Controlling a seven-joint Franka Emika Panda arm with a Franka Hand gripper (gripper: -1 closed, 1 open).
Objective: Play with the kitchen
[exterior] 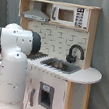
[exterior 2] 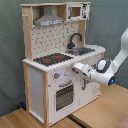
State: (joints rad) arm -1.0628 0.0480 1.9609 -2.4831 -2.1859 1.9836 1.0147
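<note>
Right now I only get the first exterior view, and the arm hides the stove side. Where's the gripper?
Observer: In the second exterior view the gripper is at the front of the kitchen, just under the counter edge and above the oven door.
Operator: Is that door open?
Observer: No, it sits shut, flush with the front.
Operator: Anything on the stovetop?
Observer: The stovetop shows its red rings; I see no pot on it.
</note>
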